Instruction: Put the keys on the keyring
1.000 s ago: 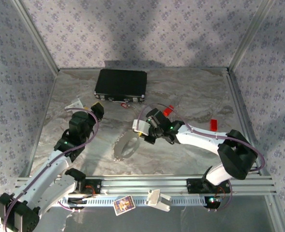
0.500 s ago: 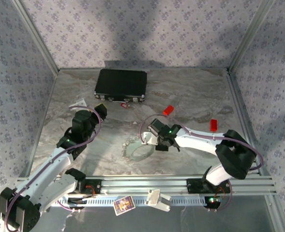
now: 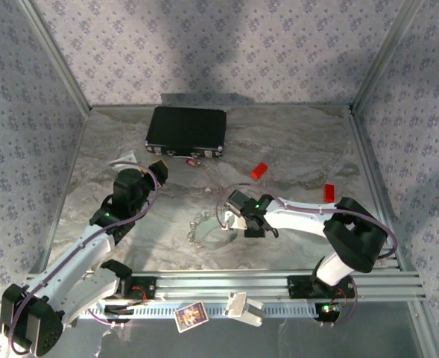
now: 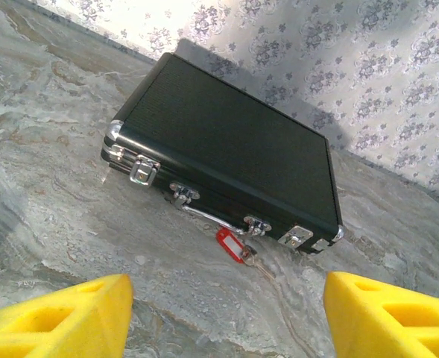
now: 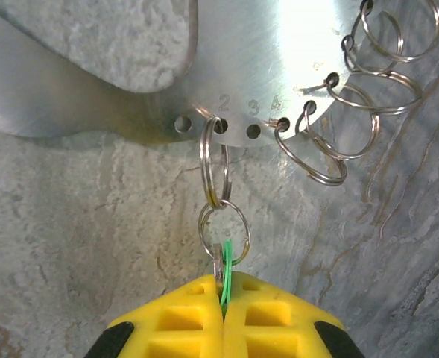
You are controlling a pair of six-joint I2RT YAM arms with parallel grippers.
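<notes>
In the right wrist view my right gripper (image 5: pixel 224 300) is shut on the green key (image 5: pixel 226 270). Only a thin green edge shows between the yellow fingertips. The key's small ring hangs from a split ring (image 5: pixel 215 168) threaded through hole 2 of the keyring (image 5: pixel 279 60), a curved silvery plate carrying several more split rings (image 5: pixel 353 97). From above, the keyring (image 3: pixel 209 234) lies flat on the table just left of the right gripper (image 3: pixel 232 221). The red key (image 4: pixel 232 245) lies on the table against the front of the black case (image 4: pixel 226 149). My left gripper (image 4: pixel 226 321) hovers open a short way from it.
The black case (image 3: pixel 186 132) sits at the back of the marble table. Two red blocks (image 3: pixel 259 170) (image 3: pixel 328 193) lie right of centre. A pale scrap (image 3: pixel 122 159) rests near the left arm. A card (image 3: pixel 191 315) and a white part (image 3: pixel 242 306) sit on the front rail.
The right gripper has moved toward the near edge with the green key. The keyring, earlier tipped up, now lies flat. The left arm shifted slightly and stays open.
</notes>
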